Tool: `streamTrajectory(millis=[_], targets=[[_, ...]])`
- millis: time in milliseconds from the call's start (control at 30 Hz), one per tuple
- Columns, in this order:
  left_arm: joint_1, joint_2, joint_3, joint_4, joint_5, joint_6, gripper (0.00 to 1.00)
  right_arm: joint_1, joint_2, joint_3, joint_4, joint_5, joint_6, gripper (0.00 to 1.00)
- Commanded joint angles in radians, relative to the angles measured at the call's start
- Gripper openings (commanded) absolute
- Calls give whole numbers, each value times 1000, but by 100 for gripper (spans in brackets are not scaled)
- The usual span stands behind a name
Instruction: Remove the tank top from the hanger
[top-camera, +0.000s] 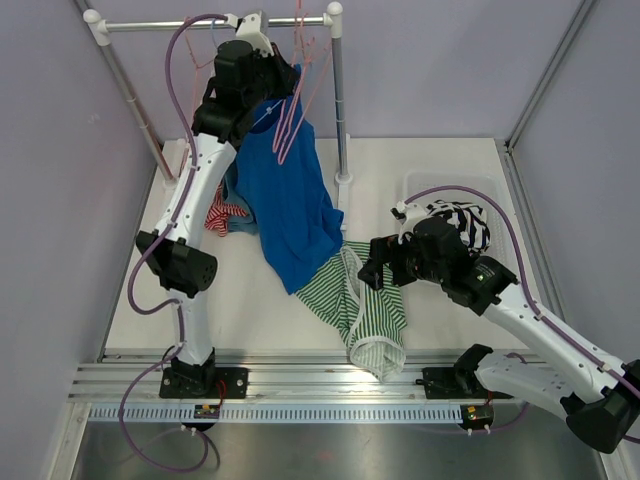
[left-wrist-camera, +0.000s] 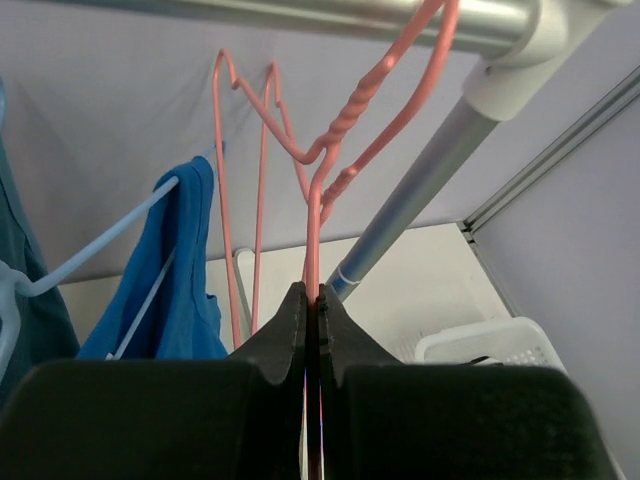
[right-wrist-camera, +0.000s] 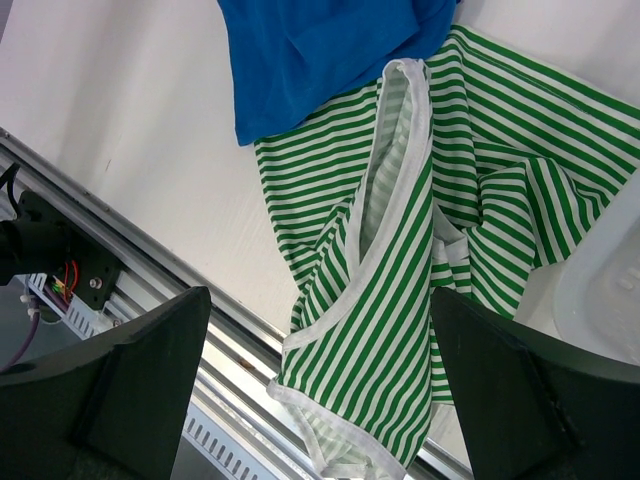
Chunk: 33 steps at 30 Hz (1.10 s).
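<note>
Two tools: left tool (left-wrist-camera: 312, 305) clamps pink hanger (left-wrist-camera: 345, 120), right tool (right-wrist-camera: 315, 310) apart above white table (right-wrist-camera: 130, 130); lilac walls (top-camera: 50, 150).

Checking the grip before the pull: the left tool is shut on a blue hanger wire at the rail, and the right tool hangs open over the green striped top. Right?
Not blue: the left wrist view shows the left tool shut on the pink hanger wire. The rest holds.

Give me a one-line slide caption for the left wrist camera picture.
Left gripper shut on a pink wire hanger under the metal rail, blue tank top hanging at left.
</note>
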Motion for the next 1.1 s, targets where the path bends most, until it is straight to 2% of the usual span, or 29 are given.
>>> streamTrajectory(millis=[0, 133, 300, 333, 433, 467, 567, 667, 700, 833, 933, 1033, 1067], targets=[[3, 8, 38, 69, -31, -17, 0, -3, -18, -1, 14, -14, -11, 100], [4, 19, 35, 63, -34, -43, 0, -4, -21, -10, 24, -19, -8, 99], [3, -63, -154, 94, -57, -55, 0, -3, -9, -18, 47, -3, -19, 99], [1, -80, -187, 102, -62, -62, 3, -3, -1, -15, 48, 1, -20, 100], [3, -151, -287, 145, -60, -66, 24, -3, 20, -4, 53, 41, -20, 99], [3, -171, -295, 146, -57, -68, 44, -3, 30, 4, 53, 49, -24, 99], [3, -194, -287, 128, -36, -55, 60, -3, 100, 27, 47, 66, -36, 99], [0, -247, -298, 114, -19, -46, 70, -3, 221, 51, 42, 139, -14, 100], [-4, -283, -310, 112, -14, -39, 99, -3, 288, 58, 53, 144, -7, 100], [-16, -414, -411, 96, -57, -25, 99, -1, 457, 93, 100, 159, 6, 100], [-19, -563, -580, 92, -94, -26, 99, 14, 597, 143, 67, 167, 6, 100], [-22, -692, -777, 114, -140, -31, 99, 83, 695, 165, 37, 225, 6, 99], [-22, -778, -820, 114, -155, -34, 99, 105, 715, 166, 36, 234, 13, 99]])
